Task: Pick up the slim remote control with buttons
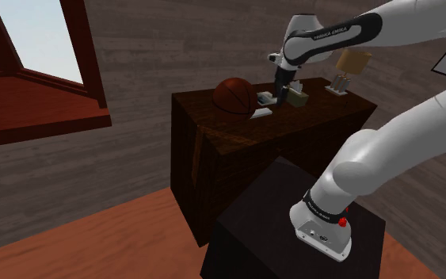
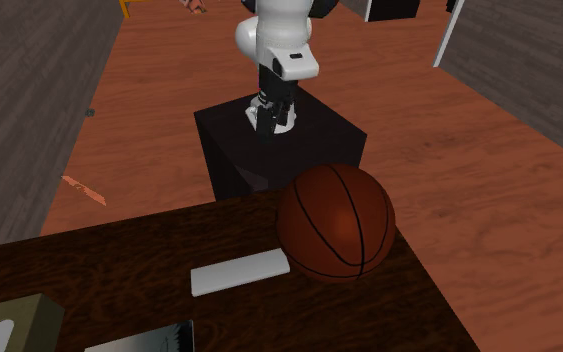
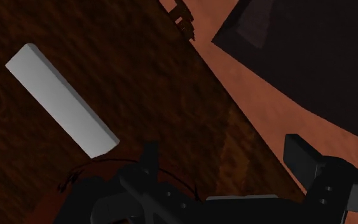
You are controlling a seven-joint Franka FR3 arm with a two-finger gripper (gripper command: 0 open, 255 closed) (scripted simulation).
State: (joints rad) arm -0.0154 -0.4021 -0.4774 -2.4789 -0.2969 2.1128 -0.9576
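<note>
A Franka arm (image 1: 387,150) reaches from its black stand (image 1: 268,230) over a dark wooden cabinet (image 1: 213,150), its black gripper (image 1: 280,85) hanging above the top with its fingers spread and nothing between them. The slim remote control (image 2: 240,272), rendered as a plain pale grey slab, lies flat on the cabinet top just beside a basketball (image 2: 336,222).

The wrist view shows the remote control (image 3: 60,98) lying off to one side of the open gripper (image 3: 225,153), clear of both fingers (image 3: 304,156), with the basketball (image 3: 85,184) close under the hand. No buttons can be made out on it.

The second exterior view, facing the arm across the cabinet, shows one end of the remote tucked against the ball's foot; whether they touch cannot be told.

In the shoulder view a tissue box (image 1: 296,97) sits just beyond the gripper and a small table lamp (image 1: 348,67) stands at the far end. The basketball (image 1: 237,97) crowds the remote control (image 1: 261,113).
</note>
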